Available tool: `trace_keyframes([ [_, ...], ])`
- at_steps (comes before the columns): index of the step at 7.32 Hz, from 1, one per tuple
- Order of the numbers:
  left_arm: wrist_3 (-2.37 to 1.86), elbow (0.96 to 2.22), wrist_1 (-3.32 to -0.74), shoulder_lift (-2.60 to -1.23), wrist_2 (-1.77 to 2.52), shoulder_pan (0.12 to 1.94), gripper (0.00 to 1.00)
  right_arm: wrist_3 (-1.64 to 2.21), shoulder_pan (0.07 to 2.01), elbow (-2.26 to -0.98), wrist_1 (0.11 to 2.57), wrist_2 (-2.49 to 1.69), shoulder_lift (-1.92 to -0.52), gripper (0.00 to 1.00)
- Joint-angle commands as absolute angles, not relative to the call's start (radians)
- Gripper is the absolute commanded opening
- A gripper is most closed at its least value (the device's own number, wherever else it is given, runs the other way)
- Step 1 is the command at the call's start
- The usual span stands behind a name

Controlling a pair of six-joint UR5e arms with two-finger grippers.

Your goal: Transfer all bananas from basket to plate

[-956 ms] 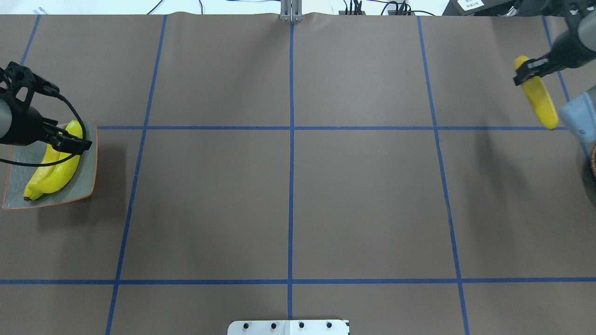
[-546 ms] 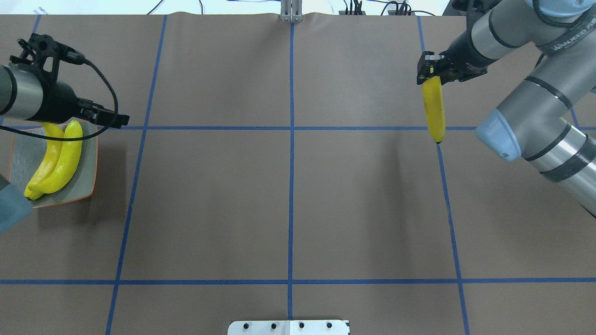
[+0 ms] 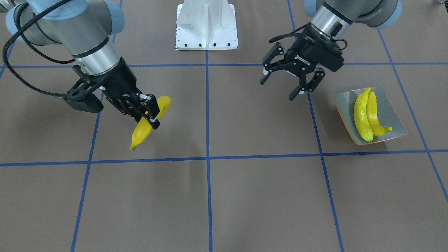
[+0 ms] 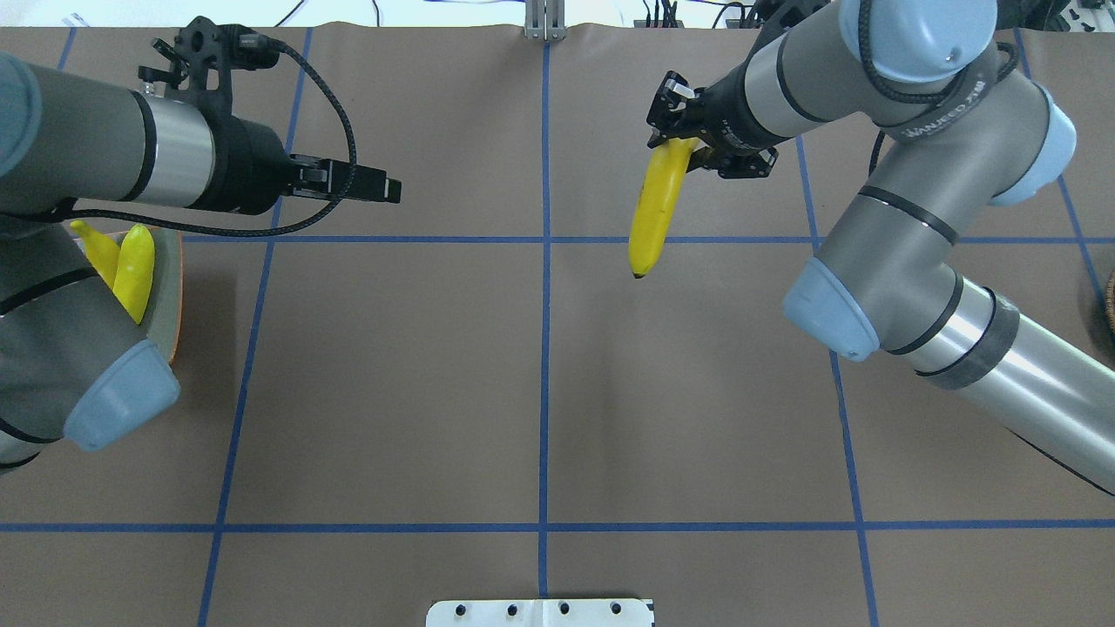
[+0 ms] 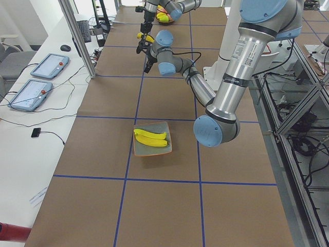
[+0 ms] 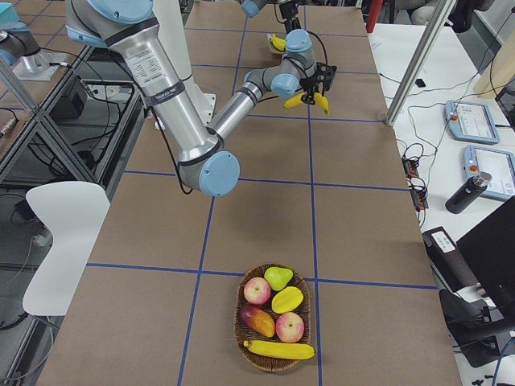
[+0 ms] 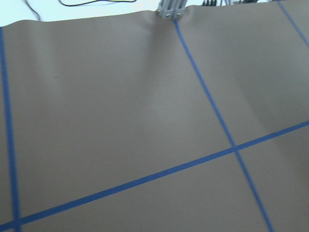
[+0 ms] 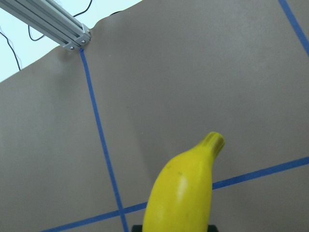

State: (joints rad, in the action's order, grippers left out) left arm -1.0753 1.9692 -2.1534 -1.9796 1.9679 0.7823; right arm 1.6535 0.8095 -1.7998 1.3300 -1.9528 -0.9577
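Banana (image 4: 655, 209) held above the table (image 3: 245, 196), clamped by the right fingers (image 3: 151, 106).
The left fingers (image 3: 300, 89) are held apart near the plate (image 3: 389, 109), on which two bananas (image 3: 365, 113) are laid.

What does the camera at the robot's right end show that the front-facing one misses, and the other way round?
Only the right-end view shows the basket, holding a single banana among other fruit. Only the front-facing view plainly shows the plate with two bananas and the left gripper, open and empty. Both show the right gripper shut on the carried banana.
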Motion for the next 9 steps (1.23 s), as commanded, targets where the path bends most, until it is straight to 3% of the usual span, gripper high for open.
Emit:
trace_keyframes([
  [1,-1.214,1.963,-2.319,-1.999,1.967,0.738,1.0,1.767,0.773,-1.805,1.505,-1.934,-0.829,0.0],
  [5,-1.247,1.96,-2.338,-2.057,1.939,0.64,1.0,1.881,0.735,-1.81,1.62,-1.936,-0.681,0.0],
  [9,-1.247,1.962,-2.338,-2.059,1.937,0.638,1.0,1.882,0.69,-1.833,1.663,-1.933,-0.681,0.0],
])
